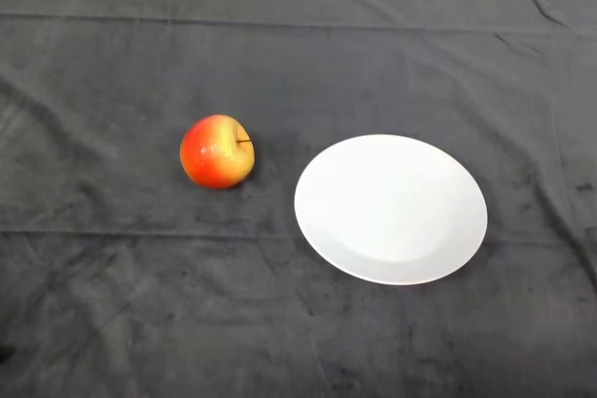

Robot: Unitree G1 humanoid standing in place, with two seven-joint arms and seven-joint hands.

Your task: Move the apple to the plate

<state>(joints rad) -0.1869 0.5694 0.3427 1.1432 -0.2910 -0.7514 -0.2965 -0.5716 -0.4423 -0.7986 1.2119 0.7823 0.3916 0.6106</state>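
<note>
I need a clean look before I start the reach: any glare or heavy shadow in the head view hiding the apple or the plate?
Head view: light is even, with no heavy shadow; the apple shows only small highlights on its skin and its stem is visible; the white plate is bright but its rim reads clearly all round against the dark cloth, whose folds show.

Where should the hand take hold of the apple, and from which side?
Probably around the round middle of the apple, coming from above and the robot's left. It lies tilted on the dark cloth, its stem pointing toward the white plate, so the broad sides are free and nothing stands beside it.
</note>
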